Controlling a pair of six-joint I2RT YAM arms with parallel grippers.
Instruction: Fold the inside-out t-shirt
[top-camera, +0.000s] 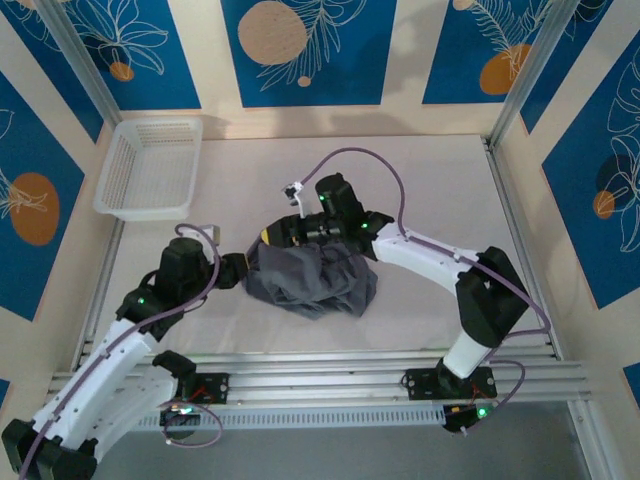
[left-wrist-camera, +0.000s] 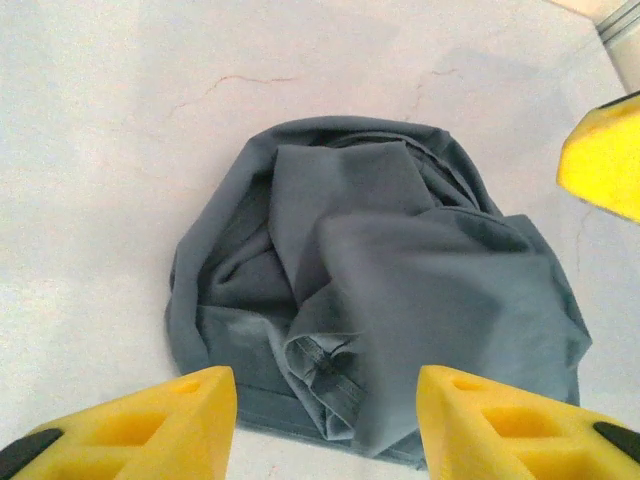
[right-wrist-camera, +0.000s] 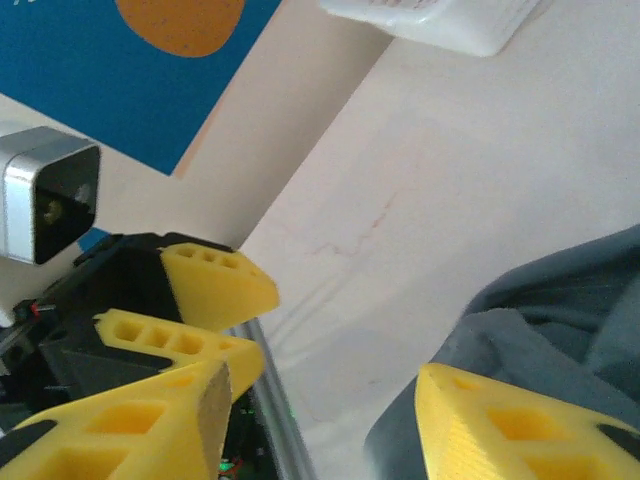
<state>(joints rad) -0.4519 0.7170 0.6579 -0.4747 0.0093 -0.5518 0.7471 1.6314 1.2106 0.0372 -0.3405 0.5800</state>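
Note:
The slate-grey t-shirt (top-camera: 315, 282) lies crumpled in a heap at the middle of the table. In the left wrist view the t-shirt (left-wrist-camera: 380, 290) is a bunched mound with a hem fold nearest the camera. My left gripper (left-wrist-camera: 325, 425) hangs open at the heap's left edge, its yellow fingers (left-wrist-camera: 150, 420) apart and gripping nothing. It sits at the shirt's left side in the top view too (top-camera: 245, 270). My right gripper (top-camera: 268, 237) is over the heap's upper left corner. It is open (right-wrist-camera: 320, 430), and the shirt's edge (right-wrist-camera: 560, 320) lies beside its right finger.
A white mesh basket (top-camera: 150, 167) stands at the back left of the table. The two grippers are close together: the right one's finger (left-wrist-camera: 605, 160) shows in the left wrist view, the left one's fingers (right-wrist-camera: 215, 285) in the right wrist view. Metal rails (top-camera: 350, 368) cross the near edge.

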